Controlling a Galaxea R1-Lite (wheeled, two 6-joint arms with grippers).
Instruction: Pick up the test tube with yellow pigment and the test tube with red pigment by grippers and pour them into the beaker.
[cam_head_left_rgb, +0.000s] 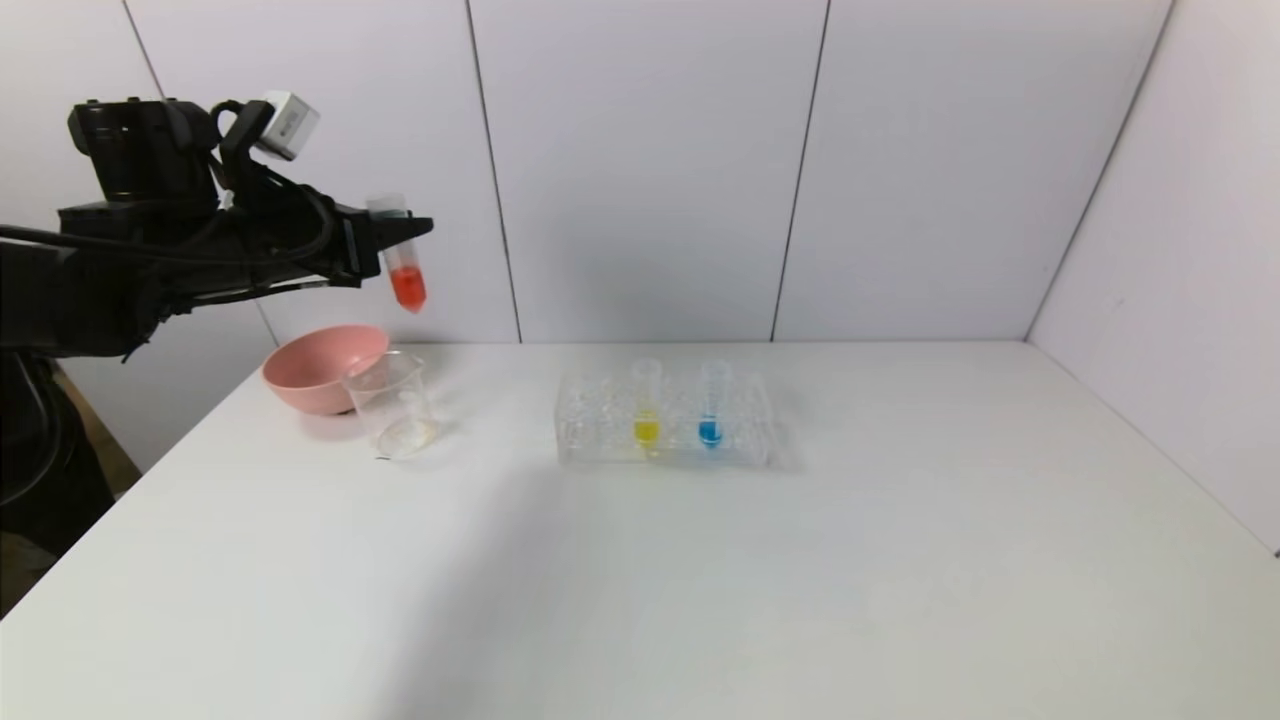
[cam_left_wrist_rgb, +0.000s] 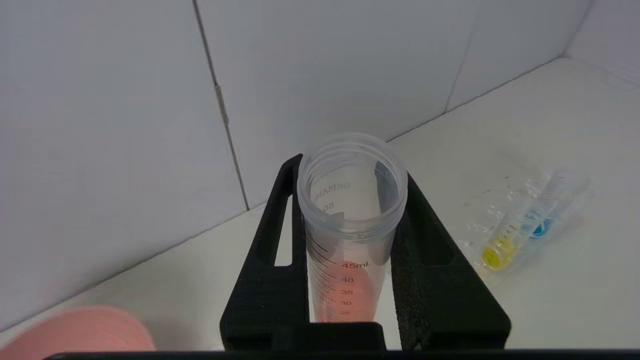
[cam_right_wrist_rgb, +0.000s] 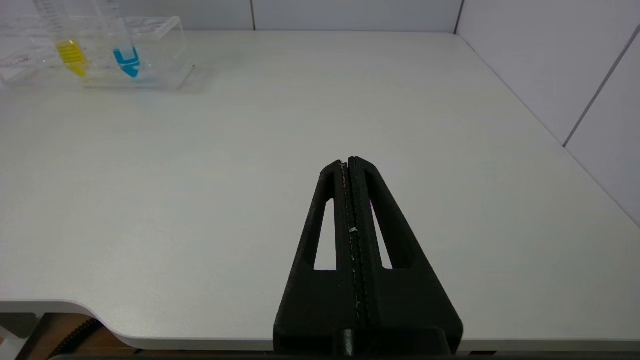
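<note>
My left gripper (cam_head_left_rgb: 400, 235) is shut on the test tube with red pigment (cam_head_left_rgb: 405, 270) and holds it nearly upright, high above the table and above the beaker (cam_head_left_rgb: 395, 405). In the left wrist view the tube (cam_left_wrist_rgb: 350, 235) sits between the two black fingers, its mouth open, with red liquid low inside. The test tube with yellow pigment (cam_head_left_rgb: 646, 410) stands in the clear rack (cam_head_left_rgb: 600, 420); it also shows in the left wrist view (cam_left_wrist_rgb: 500, 250) and the right wrist view (cam_right_wrist_rgb: 70, 47). My right gripper (cam_right_wrist_rgb: 348, 161) is shut and empty, low near the table's front edge.
A pink bowl (cam_head_left_rgb: 315, 368) sits just behind and left of the beaker. A tube with blue liquid (cam_head_left_rgb: 711, 410) stands in the rack beside the yellow one. White wall panels close the back and right side of the white table (cam_head_left_rgb: 800, 560).
</note>
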